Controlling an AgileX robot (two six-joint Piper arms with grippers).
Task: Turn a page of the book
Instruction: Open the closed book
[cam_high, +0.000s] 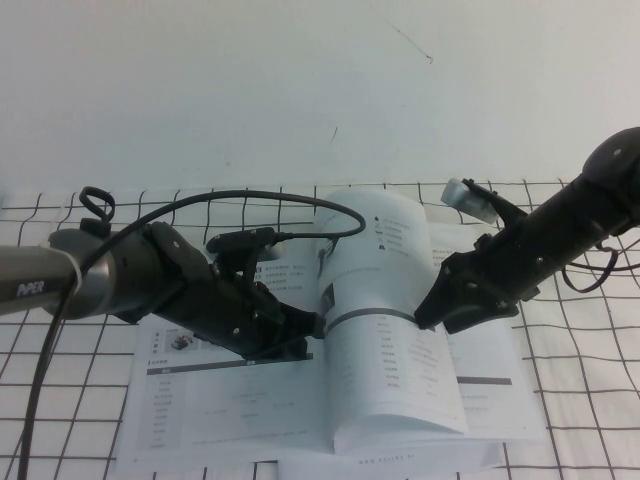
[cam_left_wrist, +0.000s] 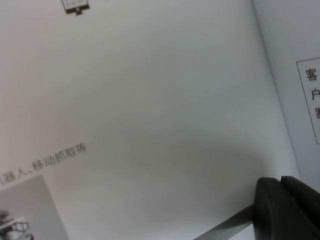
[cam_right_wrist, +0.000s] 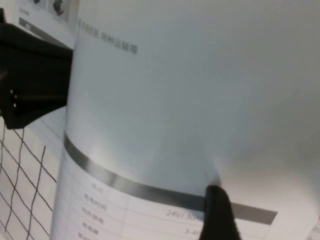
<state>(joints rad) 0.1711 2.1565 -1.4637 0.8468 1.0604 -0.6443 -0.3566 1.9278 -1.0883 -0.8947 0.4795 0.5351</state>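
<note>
The book (cam_high: 300, 400) lay open on the worktop (cam_high: 60, 420), a white surface with a black grid cloth (cam_high: 580, 400) under it. The book sat at the near middle of the high view, spine running away from the robot. The left-hand leaf (cam_high: 220, 400) lay flat, showing a small photo, a grey-barred table and tiny text.

The page (cam_high: 385, 320) was lifted and bowed up over the spine, curling in an arch with its free edge toward the right half of the book. It carried a grey bar across its middle and faint text lines; top lines of print showed near its far edge.

The left gripper (cam_high: 300, 330) came in low from the left over the left-hand leaf, tip right at the spine-side edge of the raised page, seemingly touching it. In the left wrist view two dark fingertips (cam_left_wrist: 285, 210) showed above the white paper; that gripper was together.

The right gripper (cam_high: 440, 305) reached in from the right, tip against the right side of the curled page near the grey bar. In the right wrist view one dark finger (cam_right_wrist: 217, 215) pressed on the page at the bar. Its fingers stood apart, with no clear clamp on the paper.

A plain white sheet (cam_high: 400, 462) poked out beneath the book's near edge.
</note>
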